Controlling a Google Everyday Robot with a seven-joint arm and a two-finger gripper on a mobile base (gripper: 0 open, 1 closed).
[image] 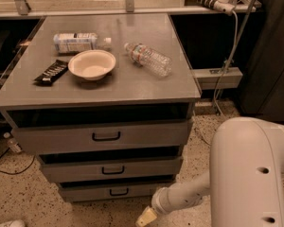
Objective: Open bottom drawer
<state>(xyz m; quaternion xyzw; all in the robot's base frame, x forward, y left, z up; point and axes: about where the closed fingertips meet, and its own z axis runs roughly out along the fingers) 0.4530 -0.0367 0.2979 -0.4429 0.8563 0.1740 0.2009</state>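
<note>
- Down by the floor, the gripper is hovering right of the bottom drawer, wide open.
- Approaching off-line, it is likely risking a miss on the small handle.

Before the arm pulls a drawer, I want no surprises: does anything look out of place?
The clear bottle right of the bowl and the labelled bottle behind it lie on their sides on the cabinet top; they could roll. The gripper hangs near the floor, by the bottom drawer.
</note>
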